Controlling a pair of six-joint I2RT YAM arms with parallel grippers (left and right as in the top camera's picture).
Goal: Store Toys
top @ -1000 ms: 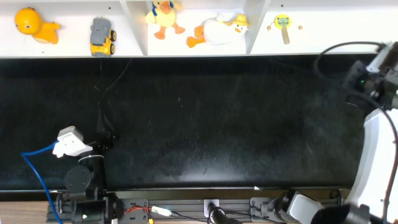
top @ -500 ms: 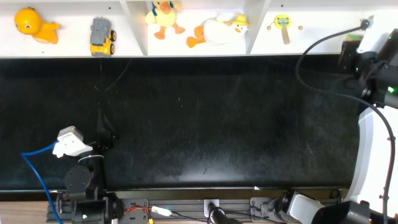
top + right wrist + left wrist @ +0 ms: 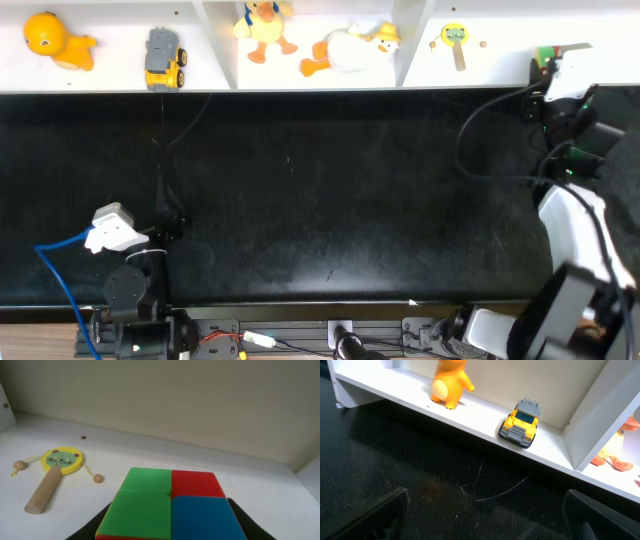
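Top view: a white shelf (image 3: pixel 110 72) runs along the far edge of the black table (image 3: pixel 350 190), split by dividers into compartments. The right gripper (image 3: pixel 556 62) is up at the shelf's right end, at the mouth of the last compartment. In the right wrist view its jaws are clenched on a block (image 3: pixel 170 500) with green, red and blue faces, the dark fingers (image 3: pixel 102 527) pressing on two opposite sides. The block sits inside that compartment, over the white shelf floor and short of the back wall; whether it touches the floor cannot be told. A wooden rattle (image 3: pixel 52 472) with a round yellow-green head and two small beads on strings lies flat on the same shelf floor, near the block but apart from it, toward the shelf's middle. An orange dinosaur-like toy stands in the compartment at the shelf's left end, and a yellow truck (image 3: pixel 164 57) is parked beside it in the same compartment, next to the divider. The middle compartment holds a yellow plush duck (image 3: pixel 263 25) and a white plush duck (image 3: pixel 350 50) lying close together. The left gripper (image 3: pixel 485 510) hangs over the table, well back from the shelf, facing the orange dinosaur-like toy and the truck; its jaws are released, spread wide, with nothing between them.
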